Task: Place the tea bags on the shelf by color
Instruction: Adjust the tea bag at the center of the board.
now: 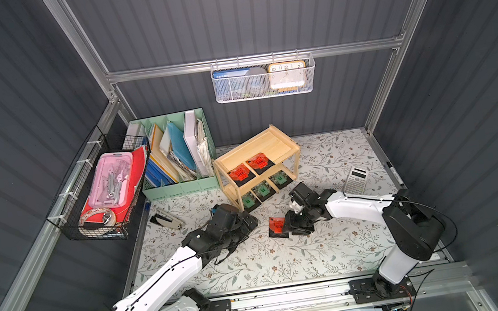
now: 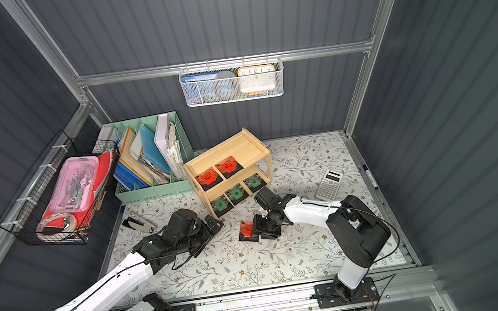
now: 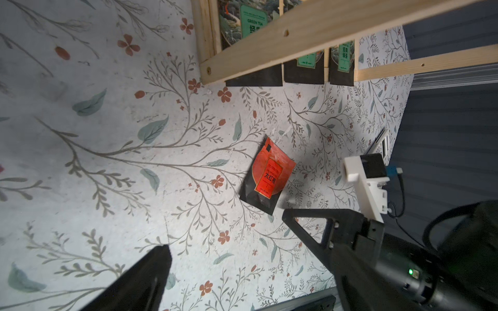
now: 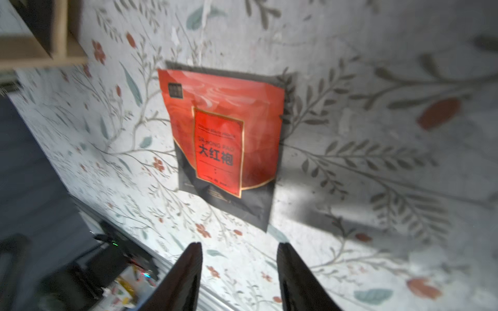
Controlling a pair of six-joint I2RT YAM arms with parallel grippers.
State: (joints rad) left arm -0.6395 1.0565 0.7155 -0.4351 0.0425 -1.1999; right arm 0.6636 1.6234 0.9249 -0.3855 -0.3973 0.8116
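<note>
Five tea bags shelved, one orange-red tea bag (image 1: 276, 225) loose on the floral surface (image 1: 255, 268).
The left claw (image 3: 223, 229) gapes wide, empty; the wooden shelf (image 1: 279, 146) carries two orange-red bags (image 1: 239, 174) above and three green bags (image 1: 261, 190) below; the right claw (image 4: 239, 243) is parted just beside the loose bag, gripping nothing.

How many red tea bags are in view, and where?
3. Red bag and its neighbour share the shelf's top board; the third lies on the table near the right gripper.
</note>
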